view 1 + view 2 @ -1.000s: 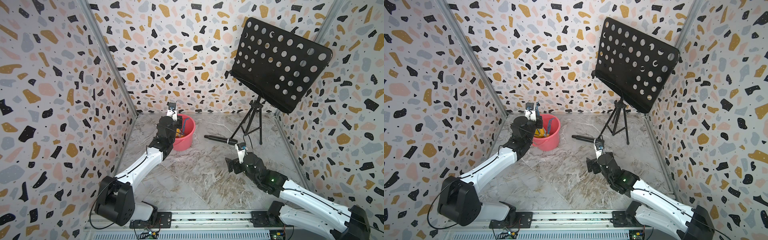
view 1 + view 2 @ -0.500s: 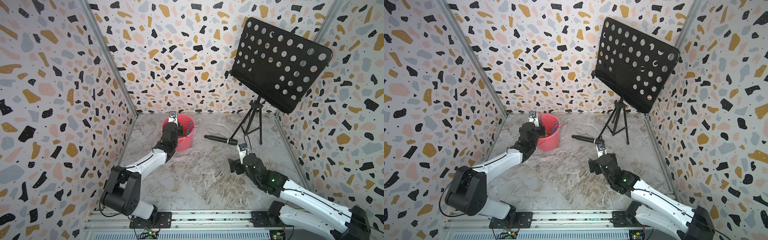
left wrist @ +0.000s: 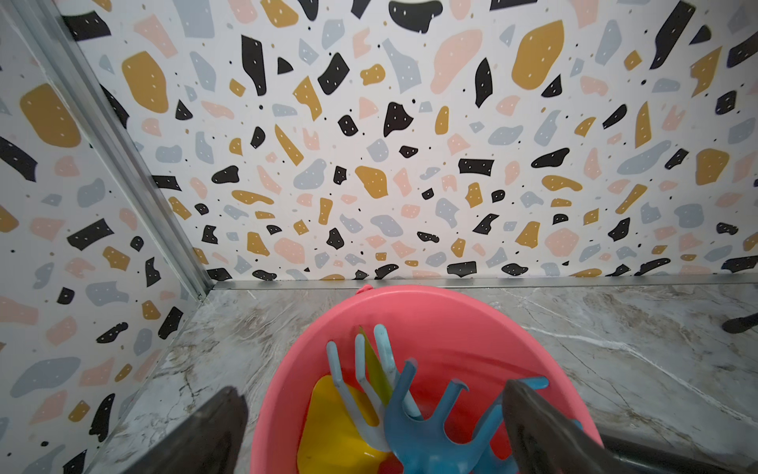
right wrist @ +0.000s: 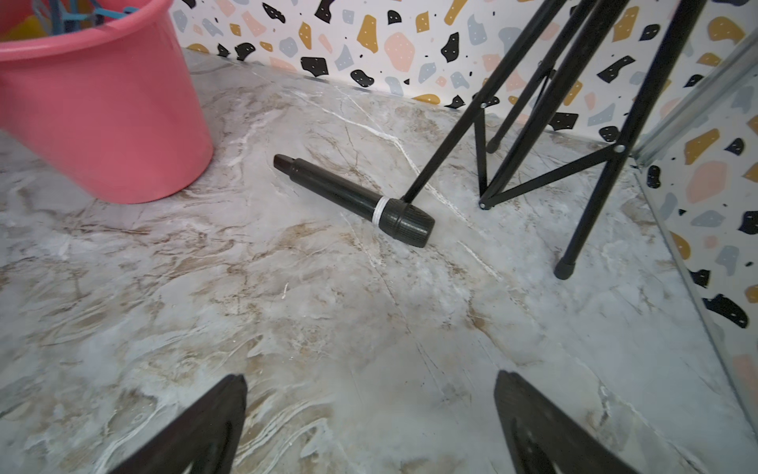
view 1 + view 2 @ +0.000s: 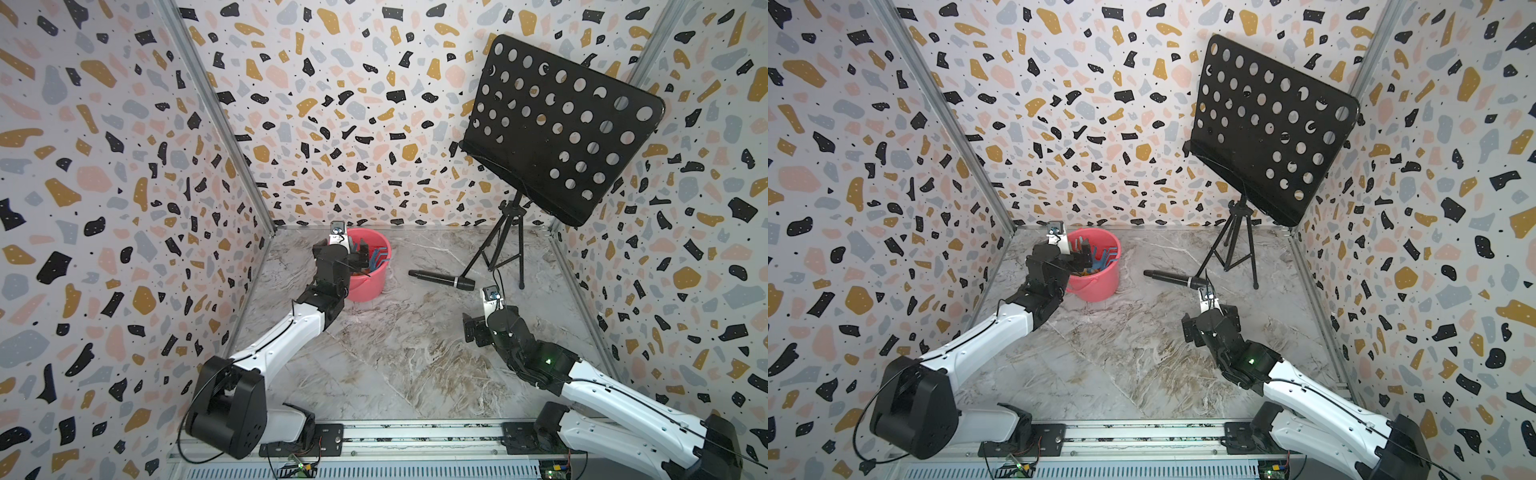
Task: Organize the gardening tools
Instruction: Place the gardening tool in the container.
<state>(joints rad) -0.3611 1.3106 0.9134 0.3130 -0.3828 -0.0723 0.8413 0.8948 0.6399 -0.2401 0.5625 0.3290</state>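
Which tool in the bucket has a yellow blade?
The shovel, the only yellow one; the rake is light blue, the fork darker blue, the trowel green.

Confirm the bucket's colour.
The bucket is pink, clearest in the right wrist view.

Gardening tools (image 3: 426,431) sit in the bucket (image 5: 368,286); microphone (image 5: 440,279) lies between bucket and stand (image 5: 540,195).

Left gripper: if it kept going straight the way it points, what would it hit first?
Most likely a blue fork standing in the bucket, straight ahead of the open left gripper; depth is hard to judge.
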